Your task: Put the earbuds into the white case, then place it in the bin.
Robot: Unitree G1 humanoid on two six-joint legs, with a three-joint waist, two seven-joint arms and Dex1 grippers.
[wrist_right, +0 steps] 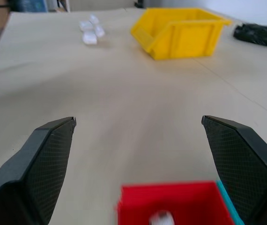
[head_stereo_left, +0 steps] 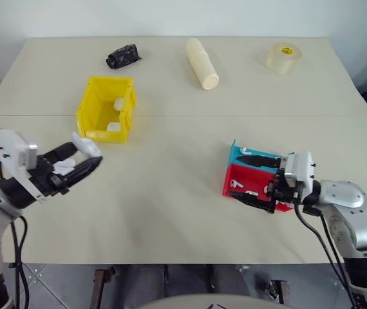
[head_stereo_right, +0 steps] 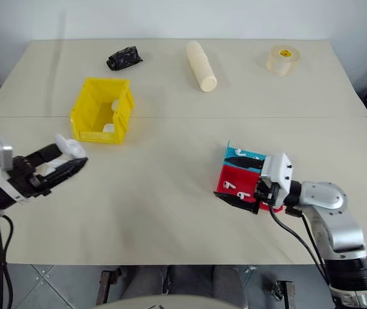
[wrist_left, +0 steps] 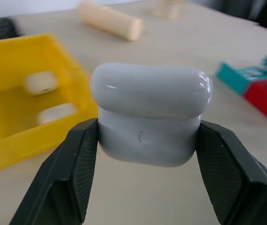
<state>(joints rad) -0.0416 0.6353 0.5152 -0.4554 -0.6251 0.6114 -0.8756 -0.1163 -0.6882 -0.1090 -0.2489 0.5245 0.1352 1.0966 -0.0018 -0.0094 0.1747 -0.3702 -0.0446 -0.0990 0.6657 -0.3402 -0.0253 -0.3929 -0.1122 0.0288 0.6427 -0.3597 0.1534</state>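
Note:
My left gripper [head_stereo_left: 88, 154] is shut on a white case [wrist_left: 150, 93] with its lid open, held off the table at the front left. The yellow bin [head_stereo_left: 90, 106] stands just beyond it, with two more white cases [head_stereo_left: 118, 103] inside. At the front right, my right gripper [head_stereo_left: 240, 175] stands open, its fingers straddling a red tray [head_stereo_left: 248, 177] and a blue tray [head_stereo_left: 236, 154]. Tiny white earbuds [head_stereo_left: 237, 185] lie in the red tray. In the right wrist view the bin [wrist_right: 180, 30] sits far ahead of the open gripper [wrist_right: 138, 124].
Along the far side of the table lie a black crumpled thing [head_stereo_left: 123, 56], a long cream cylinder [head_stereo_left: 201, 63] and a roll of clear tape [head_stereo_left: 282, 56]. A seam crosses the table under the bin. Wide bare tabletop separates the two grippers.

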